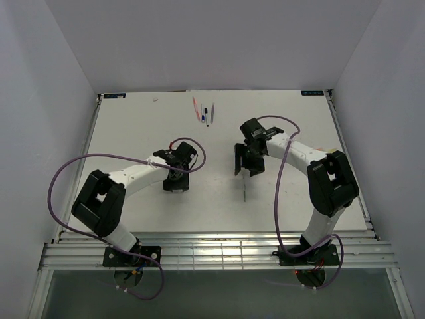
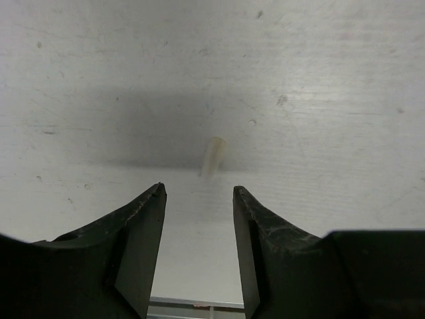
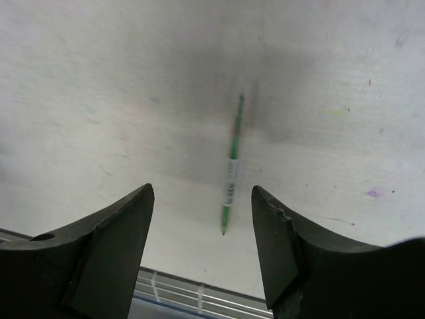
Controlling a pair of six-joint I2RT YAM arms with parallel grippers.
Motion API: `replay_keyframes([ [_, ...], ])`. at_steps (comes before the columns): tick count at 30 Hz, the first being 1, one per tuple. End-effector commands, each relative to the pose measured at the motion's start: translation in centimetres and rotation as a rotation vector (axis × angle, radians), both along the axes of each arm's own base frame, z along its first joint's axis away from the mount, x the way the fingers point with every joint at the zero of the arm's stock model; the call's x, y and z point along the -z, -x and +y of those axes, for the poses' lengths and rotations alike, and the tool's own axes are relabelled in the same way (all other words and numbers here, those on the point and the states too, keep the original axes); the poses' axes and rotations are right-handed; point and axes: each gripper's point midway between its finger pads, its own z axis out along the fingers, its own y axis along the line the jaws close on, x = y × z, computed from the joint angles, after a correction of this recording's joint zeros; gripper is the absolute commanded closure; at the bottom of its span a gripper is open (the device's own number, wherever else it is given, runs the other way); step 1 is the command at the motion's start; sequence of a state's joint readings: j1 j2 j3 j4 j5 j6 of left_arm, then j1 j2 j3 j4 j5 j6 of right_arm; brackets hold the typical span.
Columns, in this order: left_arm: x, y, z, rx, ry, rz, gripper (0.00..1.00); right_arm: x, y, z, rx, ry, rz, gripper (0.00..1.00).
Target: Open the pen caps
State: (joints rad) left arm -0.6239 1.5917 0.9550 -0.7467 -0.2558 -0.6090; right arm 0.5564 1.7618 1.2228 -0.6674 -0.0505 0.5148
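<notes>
My left gripper [image 2: 199, 193] is open and empty, low over the white table. A short pale yellowish pen cap [image 2: 213, 156] lies on the table just beyond its fingertips. My right gripper [image 3: 202, 193] is open and empty above a green pen [image 3: 231, 166] that lies uncapped on the table, tip toward the near edge. In the top view the left gripper [image 1: 175, 185] and the right gripper [image 1: 249, 169] hang over the table's middle, and the green pen [image 1: 245, 189] shows as a thin line. The yellowish cap is hidden under the left gripper there.
Four more pens lie together at the far middle of the table: a pink one [image 1: 196, 108], one with a blue part [image 1: 204, 111], a dark one [image 1: 211, 114] and a greyish one. A metal rail [image 1: 212, 256] runs along the near edge. White walls enclose the table.
</notes>
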Motion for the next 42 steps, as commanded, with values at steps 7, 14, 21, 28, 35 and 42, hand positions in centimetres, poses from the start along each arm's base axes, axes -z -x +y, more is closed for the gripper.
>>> replay_keyframes([
  [7, -13.3, -5.5, -4.3, 0.139, 0.189, -0.292, 0.43, -6.7, -9.3, -0.8, 0.169, -0.061, -0.122, 0.36],
  [14, -16.7, -5.4, -8.4, 0.302, 0.388, -0.328, 0.42, -8.5, -16.4, -8.9, 0.499, -0.042, -0.185, 0.42],
  [21, -16.8, -5.4, -8.5, 0.354, 0.473, -0.347, 0.4, -8.9, -18.5, -19.3, 0.75, 0.05, -0.204, 0.45],
  [28, -16.0, -7.0, -5.8, 0.337, 0.535, -0.324, 0.4, -9.0, -16.7, -29.2, 0.937, 0.116, -0.172, 0.47],
  [35, -15.2, -7.7, -5.0, 0.339, 0.544, -0.312, 0.4, -7.8, -16.0, -32.3, 1.003, 0.173, -0.151, 0.47],
  [42, -14.0, -7.2, -5.6, 0.358, 0.57, -0.274, 0.4, -6.0, -15.9, -34.5, 1.028, 0.263, -0.123, 0.44],
])
